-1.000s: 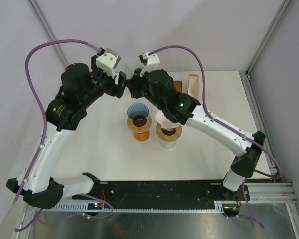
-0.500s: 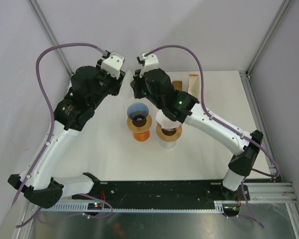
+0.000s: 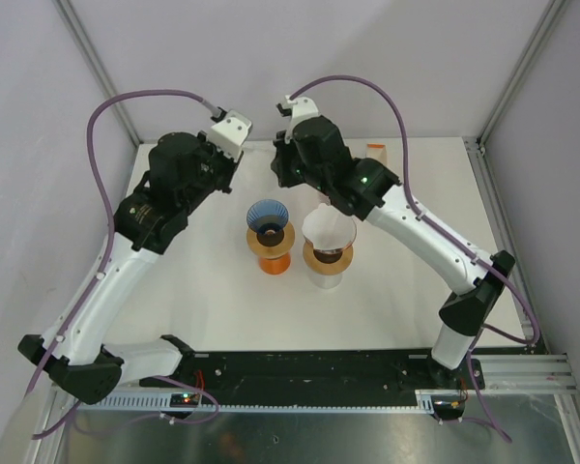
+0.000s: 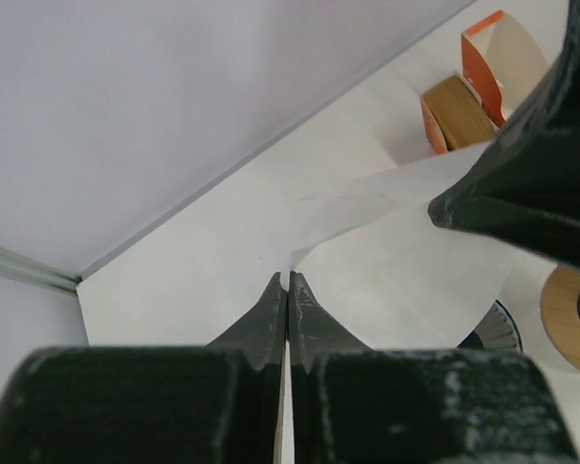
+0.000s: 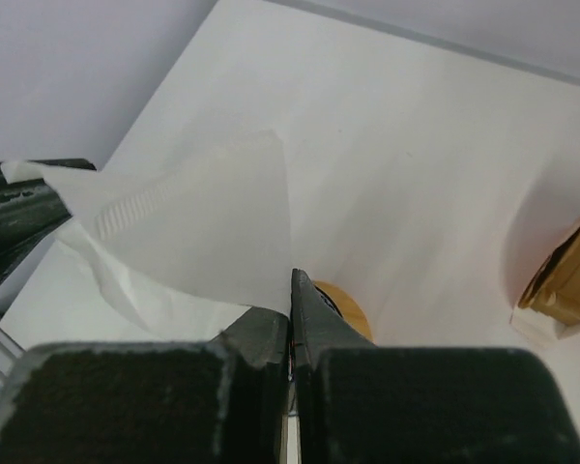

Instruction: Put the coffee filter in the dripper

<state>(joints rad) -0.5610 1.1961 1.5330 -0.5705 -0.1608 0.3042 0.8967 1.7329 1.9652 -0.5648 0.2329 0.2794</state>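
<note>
Overhead looks down — wrist cameras, close, share the filter point(image 4: 401, 271).

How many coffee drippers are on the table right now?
2. A blue dripper stands mid-table; a white dripper stands right beside it, on its right. More could be hidden from the cameras.

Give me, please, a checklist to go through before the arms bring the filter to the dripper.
1. Grip of the left tool on the coffee filter: ok.
2. Grip of the right tool on its opposite edge: ok.
3. The blue dripper is empty: ok.
4. The filter is opened into a cone: cannot tell.
5. The filter is centred over the blue dripper: cannot tell.
</note>
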